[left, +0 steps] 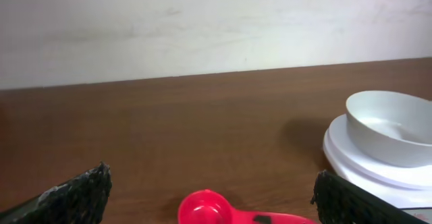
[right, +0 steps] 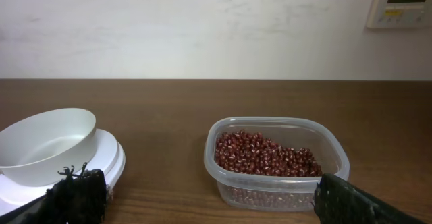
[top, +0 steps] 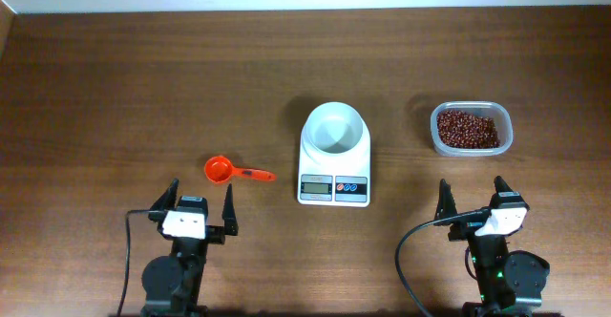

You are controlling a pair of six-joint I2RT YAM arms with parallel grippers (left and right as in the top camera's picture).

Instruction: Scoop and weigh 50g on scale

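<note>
On the dark wooden table, the white digital scale sits mid-frame and loose red-brown beans fill the clear plastic tub at right. They likely roll and spill, so take the orange-red plastic scoop by its handle. Your left gripper and right gripper gape empty

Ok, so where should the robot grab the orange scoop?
By its handle, coming straight down from above. The orange-red measuring scoop lies flat on the table, its thin handle pointing toward the scale, so open jaws can straddle it crosswise. The round cup looks wider. The left gripper is nearest, probably best.
</note>
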